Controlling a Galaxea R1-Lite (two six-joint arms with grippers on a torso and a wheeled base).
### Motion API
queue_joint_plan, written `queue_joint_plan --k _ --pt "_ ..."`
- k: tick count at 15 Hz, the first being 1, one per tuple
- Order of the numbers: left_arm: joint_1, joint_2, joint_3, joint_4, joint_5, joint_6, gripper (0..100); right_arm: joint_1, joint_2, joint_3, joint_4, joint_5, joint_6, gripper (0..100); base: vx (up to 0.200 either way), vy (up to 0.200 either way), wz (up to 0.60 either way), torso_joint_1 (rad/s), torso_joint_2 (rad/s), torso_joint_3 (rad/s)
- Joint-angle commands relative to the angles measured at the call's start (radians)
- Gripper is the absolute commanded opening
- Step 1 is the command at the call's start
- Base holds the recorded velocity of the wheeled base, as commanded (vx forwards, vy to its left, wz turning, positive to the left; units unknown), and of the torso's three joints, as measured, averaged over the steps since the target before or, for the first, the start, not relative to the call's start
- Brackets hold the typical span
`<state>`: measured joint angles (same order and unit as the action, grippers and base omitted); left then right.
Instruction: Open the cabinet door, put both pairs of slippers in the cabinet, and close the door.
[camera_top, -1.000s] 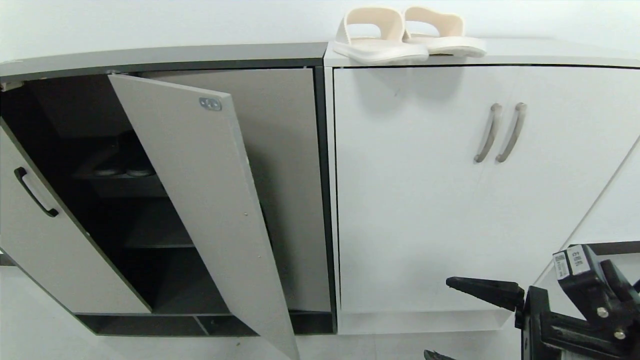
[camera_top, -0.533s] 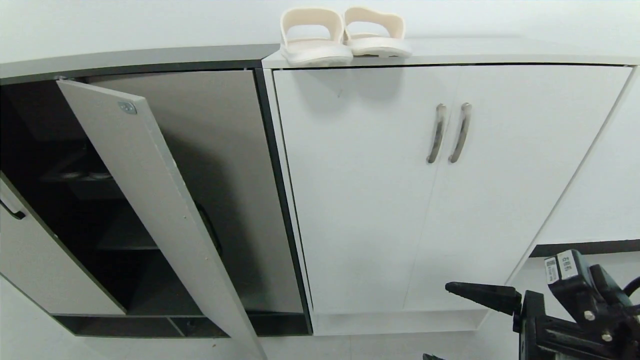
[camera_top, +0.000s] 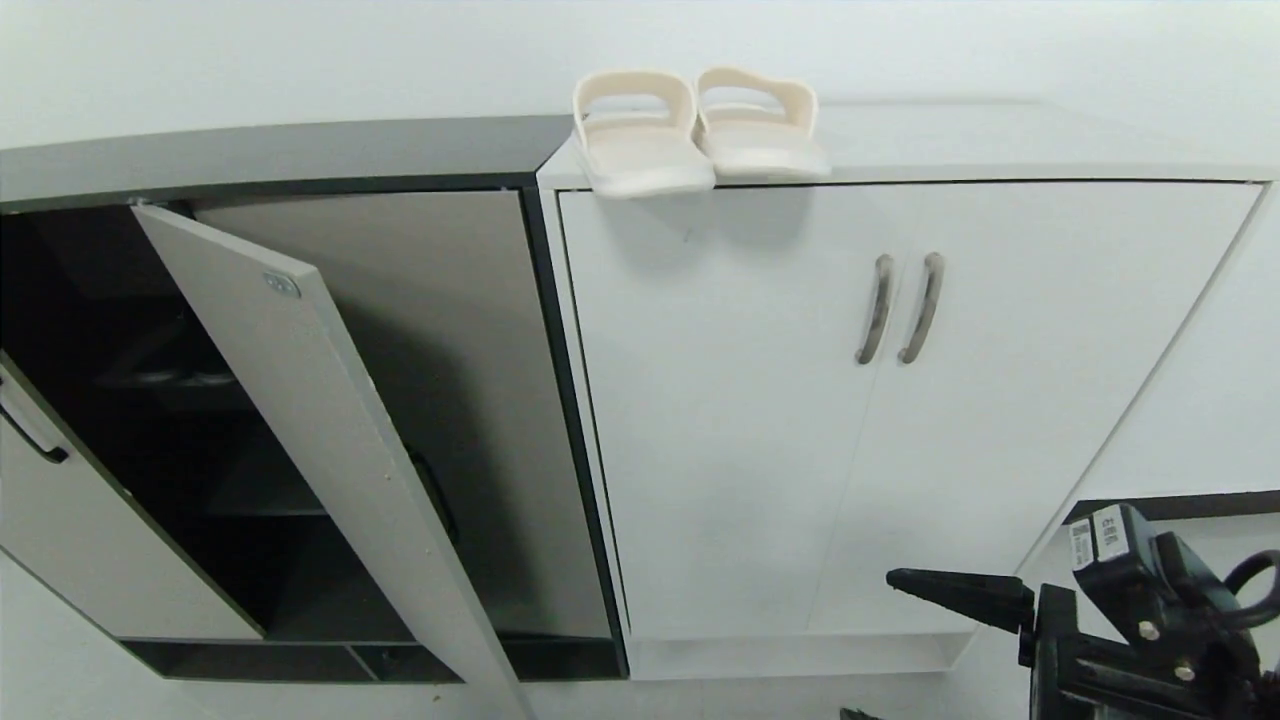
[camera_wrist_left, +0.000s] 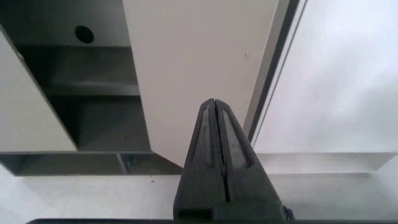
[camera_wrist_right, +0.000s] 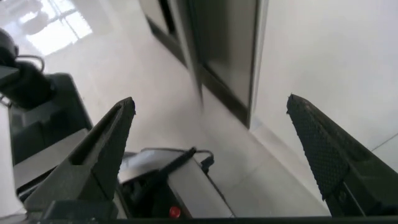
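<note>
Low in front of the white cabinet (camera_top: 740, 420), near its bottom right corner: the right claw (camera_wrist_right: 210, 106), spread wide, gripping nothing, with pale floor (camera_wrist_right: 155, 74) in the gap. One black finger (camera_top: 960, 592) pointing toward the robot's left across the foot of that cabinet.

Well above this claw and a little to its left, well apart from it: a pair of cream slippers (camera_top: 700, 130), side by side on top of the white cabinet at its left end, heels at the front edge. Between the claw and the slippers, roughly straight above the claw: two curved metal handles (camera_top: 900, 308) on the shut white doors.

Farther left of the right claw, set against the white cabinet: the grey cabinet (camera_top: 300, 150), both doors swung open. The nearer door (camera_top: 330, 430) angled outward. The far door (camera_top: 90, 540) farthest from the claw, carrying a black handle (camera_top: 30, 435). Dark shelves (camera_top: 250, 500) inside, and on an upper shelf two dim shapes (camera_top: 180, 378), too dark to identify.

Fully shut, pads pressed together, holding nothing: the left claw (camera_wrist_left: 214, 109). Just past its tip, the lower part of the nearer door, with the shelves of the grey cabinet on one side of that door and the white cabinet on the other. Claw level with the cabinets' lower half, well below the cabinet top carrying the cream slippers, and touching neither door nor cabinet as far as can be seen.
</note>
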<state>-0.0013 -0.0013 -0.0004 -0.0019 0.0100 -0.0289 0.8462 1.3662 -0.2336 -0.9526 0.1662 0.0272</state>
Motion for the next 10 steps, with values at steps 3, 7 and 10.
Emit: queue_joint_plan --k 3,7,10 --pt "0.0 0.001 0.0 0.002 0.001 0.0 0 0.001 0.007 0.0 0.0 0.001 -0.006 100 0.0 0.0 0.0 0.165 -0.51 -0.29" --pt "0.0 0.001 0.0 0.002 0.001 0.0 0 0.001 0.011 0.0 0.0 0.001 -0.007 100 0.0 0.0 0.0 0.181 -0.47 -0.286" --pt "0.0 0.001 0.0 0.002 0.001 -0.002 0 0.001 0.013 0.002 0.001 0.001 -0.015 100 0.0 0.0 0.0 0.199 -0.47 -0.279"
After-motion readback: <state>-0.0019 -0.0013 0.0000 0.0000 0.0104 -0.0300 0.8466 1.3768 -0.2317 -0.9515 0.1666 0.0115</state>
